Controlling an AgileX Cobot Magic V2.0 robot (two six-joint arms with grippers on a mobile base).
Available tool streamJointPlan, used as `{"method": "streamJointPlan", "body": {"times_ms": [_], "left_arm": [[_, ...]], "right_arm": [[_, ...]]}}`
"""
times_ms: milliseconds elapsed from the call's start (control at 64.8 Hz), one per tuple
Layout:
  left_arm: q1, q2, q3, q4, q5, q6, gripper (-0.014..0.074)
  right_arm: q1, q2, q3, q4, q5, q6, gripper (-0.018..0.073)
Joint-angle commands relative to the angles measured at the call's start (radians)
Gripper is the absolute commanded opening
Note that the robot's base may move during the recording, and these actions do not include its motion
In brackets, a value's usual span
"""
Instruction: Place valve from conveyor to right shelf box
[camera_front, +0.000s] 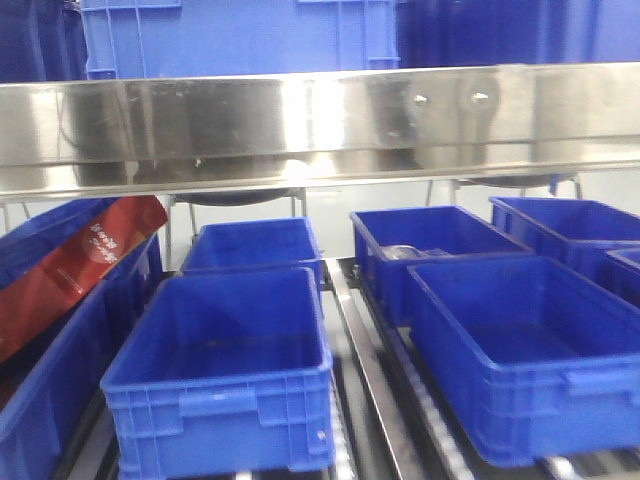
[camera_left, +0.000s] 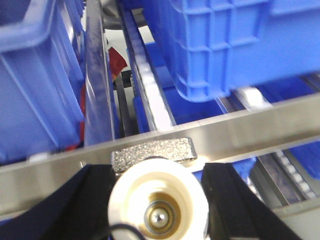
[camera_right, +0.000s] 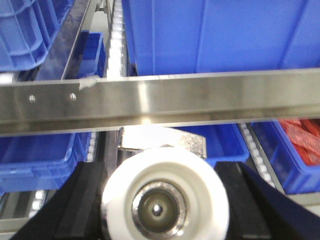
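Note:
In the left wrist view a valve (camera_left: 158, 186) with a round white cap, a metal centre and a rough grey metal body sits between black fingers (camera_left: 75, 205); my left gripper (camera_left: 157, 200) is shut on it, just in front of the shelf's steel rail (camera_left: 250, 127). My right gripper (camera_right: 162, 202) is likewise shut on a second white-capped valve (camera_right: 165, 180), below the shelf rail (camera_right: 160, 102). In the front view the shelf rail (camera_front: 320, 125) spans the picture above several blue boxes; neither gripper shows there. The conveyor is out of view.
Blue boxes stand in rows: front left (camera_front: 225, 370), front right (camera_front: 530, 360), and behind it one (camera_front: 440, 240) holding a small metal part (camera_front: 405, 252). A red packet (camera_front: 80, 270) leans in the far-left box. Red items (camera_right: 302, 137) fill a box at lower right in the right wrist view.

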Motion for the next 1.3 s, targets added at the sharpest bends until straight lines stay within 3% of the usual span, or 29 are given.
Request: {"method": "streamJointPlan", "body": {"times_ms": [0,1280], "left_arm": [[-0.004,-0.009,-0.008,-0.006,-0.057,-0.007,-0.0111],[-0.004,-0.009,-0.008,-0.006,-0.057,-0.007,-0.0111]], "right_arm": [[0.0,-0.012,-0.018,-0.002,-0.07,-0.003,-0.0162],[0.0,-0.012,-0.018,-0.002,-0.07,-0.003,-0.0162]]}}
